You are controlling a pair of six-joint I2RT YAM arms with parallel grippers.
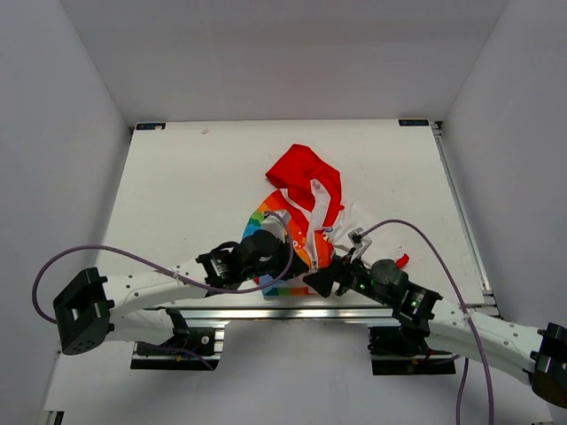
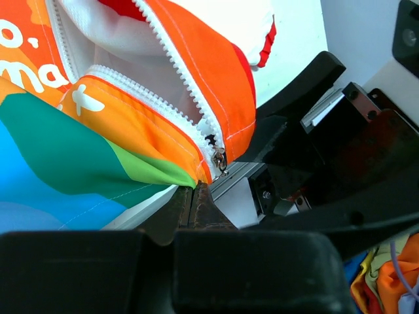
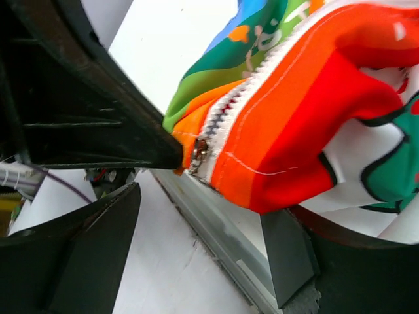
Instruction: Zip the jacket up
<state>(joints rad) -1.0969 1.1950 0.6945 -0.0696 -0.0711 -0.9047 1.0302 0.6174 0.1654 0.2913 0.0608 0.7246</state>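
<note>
Left gripper [image 2: 194, 197]: fingers pressed together, pinching the jacket's [image 2: 65, 144] bottom hem just beside the zipper pull [image 2: 220, 159].
Jacket: on the table [image 1: 195, 186] near its front edge, hood [image 1: 303, 170] away from the arms; both arms hide the lower part from above.
Zipper [image 2: 177, 70]: open above the pull; top cut off.
Right gripper [image 3: 201, 208]: fingers spread, straddling the hem; contact unclear.

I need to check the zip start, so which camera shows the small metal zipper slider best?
Left wrist: the small metal zipper slider is sharp and unobstructed at the rainbow-striped jacket's hem. Right wrist also shows it, less sharply; top view: too small to tell.
</note>
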